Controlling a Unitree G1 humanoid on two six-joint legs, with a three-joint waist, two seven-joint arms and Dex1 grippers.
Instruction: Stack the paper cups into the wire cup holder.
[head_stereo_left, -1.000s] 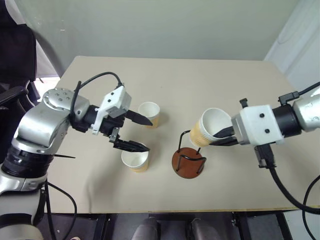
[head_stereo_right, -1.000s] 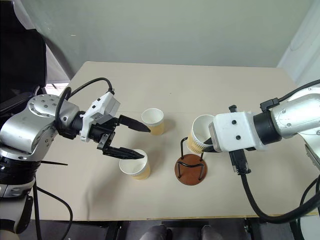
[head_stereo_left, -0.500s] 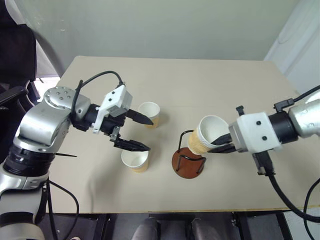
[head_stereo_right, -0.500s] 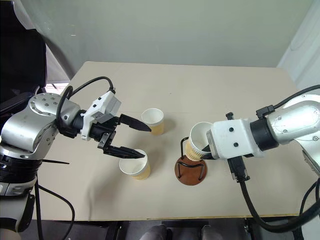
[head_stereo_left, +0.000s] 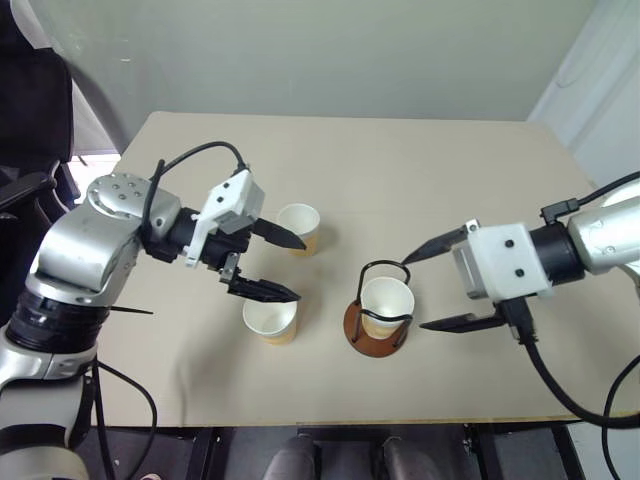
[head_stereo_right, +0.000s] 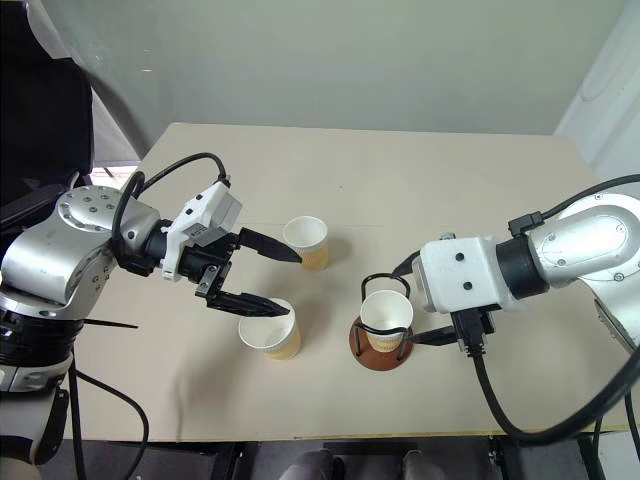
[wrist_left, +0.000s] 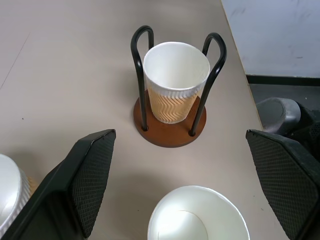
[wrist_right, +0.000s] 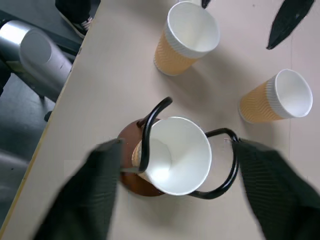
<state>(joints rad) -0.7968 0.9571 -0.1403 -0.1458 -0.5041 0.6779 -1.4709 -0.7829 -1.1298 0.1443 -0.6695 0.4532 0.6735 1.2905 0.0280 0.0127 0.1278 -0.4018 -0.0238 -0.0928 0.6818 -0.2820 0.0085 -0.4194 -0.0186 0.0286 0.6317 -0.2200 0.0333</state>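
Beige tabletop (head_stereo_left: 420, 170) under a plain pale wall, carrying the whole setup toward its near edge. Released 1 cup (head_stereo_left: 387, 304) from the right gripper (head_stereo_left: 437, 283) within the last second: a moment earlier had been pinched at the rim and held tilted above the wire cup holder (head_stereo_left: 377, 325); now stood upright on the brown disc base between the black wire loops, rim about level with the loop tops. Right jaws spread wide apart, 1 finger on the far side of the holder and 1 on the near side, touching neither cup nor wire as far as could be judged. Left gripper (head_stereo_left: 287, 267) unchanged over that second, jaws wide apart and empty, poised just above the second cup (head_stereo_left: 271, 320), which stood upright near the table's near edge, left of the holder. Third cup (head_stereo_left: 299, 228) upright further toward the table's middle, just beyond the left gripper's far finger. Meant 1 of 3 cups placed and 2 still loose on the table. Judged the next step to fall to the left arm: lower onto the nearer loose cup, close on its rim, carry it over the holder and nest it inside the seated cup. Risk judged to lie in catching a wire loop or tipping the light holder during that drop.
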